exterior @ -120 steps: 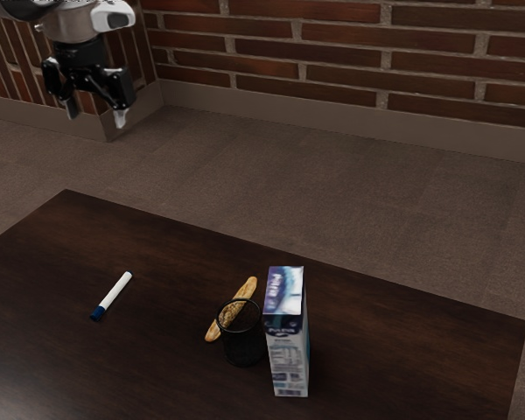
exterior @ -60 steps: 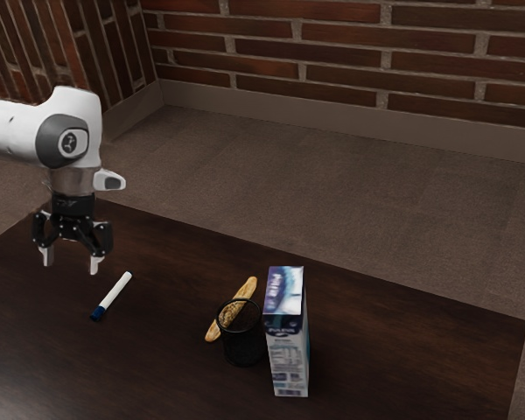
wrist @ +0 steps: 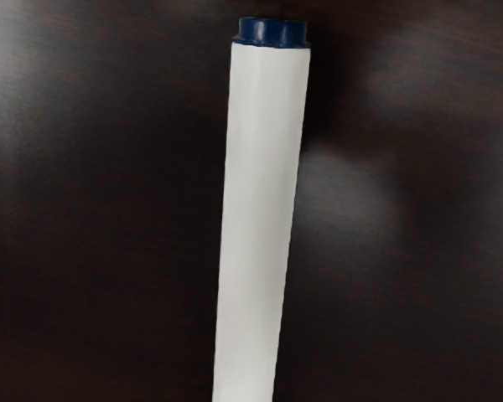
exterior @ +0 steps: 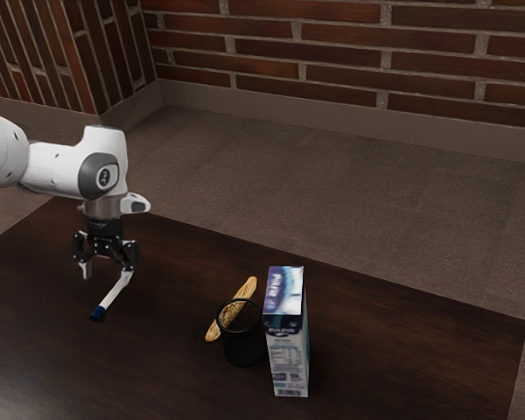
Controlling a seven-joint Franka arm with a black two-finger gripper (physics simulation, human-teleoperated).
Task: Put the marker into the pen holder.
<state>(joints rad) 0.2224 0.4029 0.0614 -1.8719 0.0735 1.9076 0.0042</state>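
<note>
A brick wall (exterior: pixel 350 55) stands well behind the marker (exterior: pixel 112 299), which lies on the dark table (exterior: pixel 420 332) before you. Your white arm (exterior: pixel 57 171) reaches in over the table toward the marker from the exterior view's left. The upright carton (exterior: pixel 288 359) stands well apart from the marker, toward the exterior view's right. Your gripper (exterior: pixel 107 278) hangs just over the marker's white end, its two fingers apart; whether either touches it, you cannot tell. The black pen holder (exterior: pixel 244 350) and the bread (exterior: pixel 214 331) sit between marker and carton. Your marker, outside the holder, runs out from under your hand in the wrist view, blue end farthest from you.
</note>
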